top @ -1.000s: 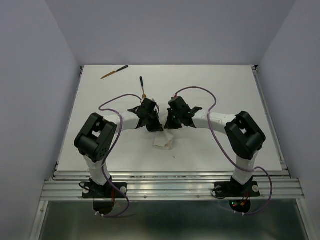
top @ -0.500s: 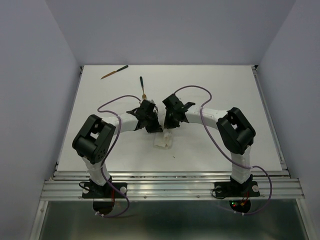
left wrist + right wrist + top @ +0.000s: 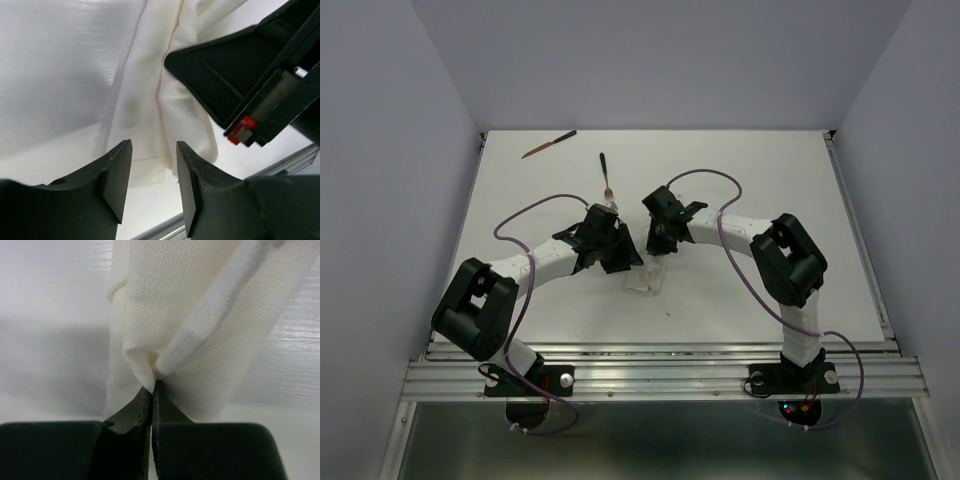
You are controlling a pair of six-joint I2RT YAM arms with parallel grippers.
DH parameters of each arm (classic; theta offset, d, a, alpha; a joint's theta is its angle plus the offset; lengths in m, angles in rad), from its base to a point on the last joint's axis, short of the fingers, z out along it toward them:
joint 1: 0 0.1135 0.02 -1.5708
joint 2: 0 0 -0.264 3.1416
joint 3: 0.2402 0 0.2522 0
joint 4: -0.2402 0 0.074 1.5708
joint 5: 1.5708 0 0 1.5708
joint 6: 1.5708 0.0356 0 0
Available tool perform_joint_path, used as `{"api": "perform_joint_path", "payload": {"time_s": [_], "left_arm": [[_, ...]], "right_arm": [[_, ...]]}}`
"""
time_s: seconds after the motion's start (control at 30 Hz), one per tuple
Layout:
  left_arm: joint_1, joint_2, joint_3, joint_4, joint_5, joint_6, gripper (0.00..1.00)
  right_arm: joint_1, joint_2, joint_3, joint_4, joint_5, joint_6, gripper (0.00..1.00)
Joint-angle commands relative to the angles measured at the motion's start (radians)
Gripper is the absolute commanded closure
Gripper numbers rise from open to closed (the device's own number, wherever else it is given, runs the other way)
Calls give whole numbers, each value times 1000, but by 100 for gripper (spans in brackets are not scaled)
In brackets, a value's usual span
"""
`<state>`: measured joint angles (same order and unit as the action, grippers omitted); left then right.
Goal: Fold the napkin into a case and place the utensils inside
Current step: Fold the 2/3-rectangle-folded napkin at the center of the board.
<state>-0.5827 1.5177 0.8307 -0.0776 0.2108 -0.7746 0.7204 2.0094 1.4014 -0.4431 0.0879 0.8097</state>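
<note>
Currently the soft white cloth napkin [image 3: 646, 283], gathered into a narrow folded bundle, lies slightly nearer than the middle of the flat white table [image 3: 770, 180], under the two arms' wrists. The right gripper [image 3: 152, 402] has its black fingers pressed together on a raised fold of the cloth, pinching it at the very tips. The left gripper [image 3: 151, 182] hangs low over the bundle with its fingers apart and nothing clamped between them; whether they touch the cloth I cannot tell. Two slender gold-coloured metal utensils [image 3: 548, 144] with dark ends also lie on the table, one near its far-left corner. The other utensil [image 3: 605, 172] is closer to the table's middle.
</note>
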Motion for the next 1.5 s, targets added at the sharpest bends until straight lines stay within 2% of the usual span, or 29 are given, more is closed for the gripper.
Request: {"api": "perform_joint_path", "payload": {"time_s": [0.0,0.03,0.1,0.13,0.17,0.63,0.97,1.2,1.3,1.43,1.47], "left_arm": [[-2,-66,-48,-5,24,-5,41],[-3,-77,-57,2,28,-5,29],[-3,-106,-85,39,51,-2,16],[-3,-113,-93,56,62,6,3],[-3,-116,-102,70,81,11,1],[-3,-103,-127,190,134,32,1],[-20,-11,-56,170,113,78,1],[-34,24,-16,90,19,80,1],[-34,15,-13,69,-28,75,8],[-34,9,-10,36,-54,70,29],[-32,9,-10,30,-57,70,32]], "right_arm": [[2,45,22,-49,52,-4,99],[2,46,25,-51,52,-4,99],[2,51,30,-52,52,-7,99],[2,54,33,-52,52,-9,99],[2,55,34,-52,49,-9,99],[2,61,45,-51,44,-15,99],[2,63,53,-52,39,-24,99],[2,68,51,-52,36,-26,99],[2,65,50,-52,39,-26,99],[2,65,48,-52,41,-26,99],[2,65,48,-52,41,-26,99]]}}
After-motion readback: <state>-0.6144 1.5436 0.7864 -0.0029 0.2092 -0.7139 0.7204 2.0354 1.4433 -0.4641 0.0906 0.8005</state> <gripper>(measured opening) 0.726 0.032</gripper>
